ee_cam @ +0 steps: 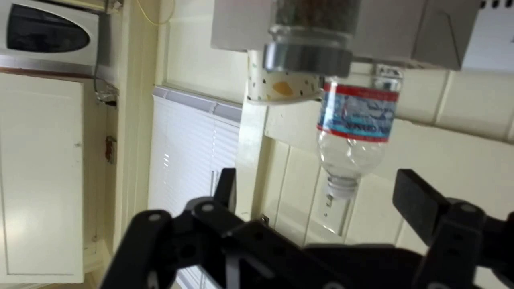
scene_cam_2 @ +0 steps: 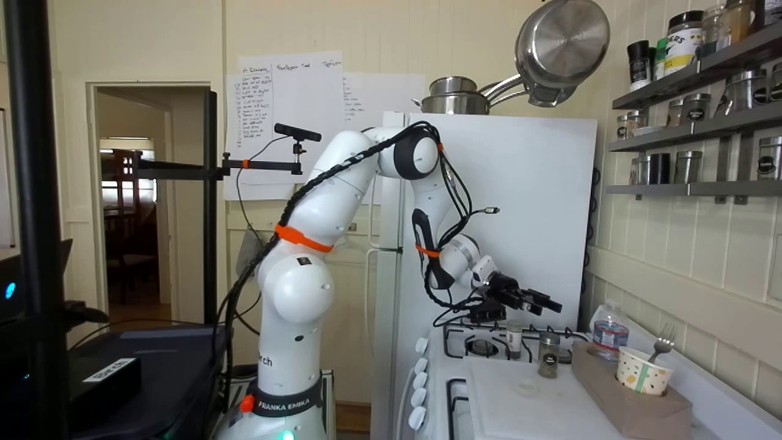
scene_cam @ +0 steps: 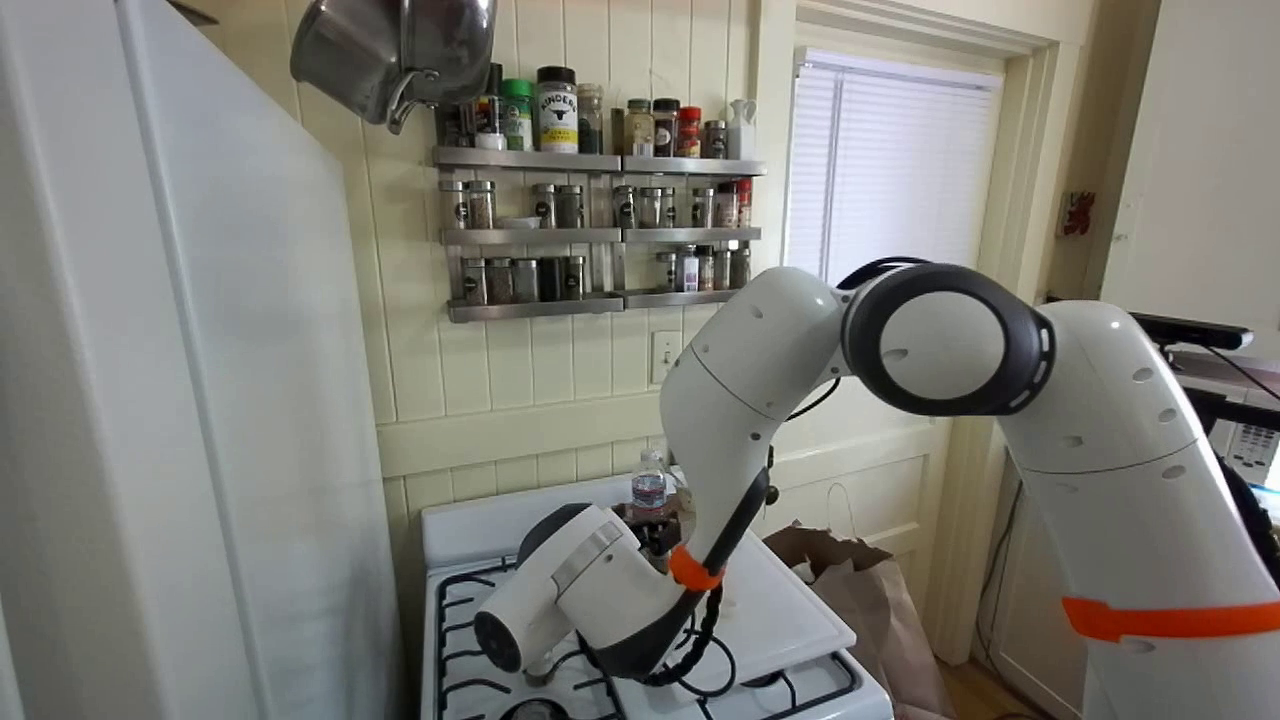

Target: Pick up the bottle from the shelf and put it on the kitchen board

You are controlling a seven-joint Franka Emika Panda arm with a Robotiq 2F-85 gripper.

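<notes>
1) Spice bottle (scene_cam_2: 548, 357), glass with dark label and grey lid, stands upright on the kitchen board (scene_cam_2: 519, 417), near its edge
2) Pincer (ee_cam: 316, 184) released: pads set wide apart, in the air and clear of the spice bottle
3) Second spice bottle (scene_cam_2: 514, 341) upright by the board in an exterior view; cannot tell what its base rests on
4) Patterned paper cup (scene_cam_2: 641, 371), fork (scene_cam_2: 661, 347) leaning in it, and clear water bottle (scene_cam_2: 610, 336) at the cardboard box (scene_cam_2: 644, 410)
5) Spice rack (scene_cam: 535, 237) on wall (scene_cam: 520, 370): jars (scene_cam: 525, 281) along three tiers

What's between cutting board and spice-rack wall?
Past the cutting board: the brown box, the patterned cup with a fork, the water bottle, then the stove's back panel; shown in an exterior view.
</notes>
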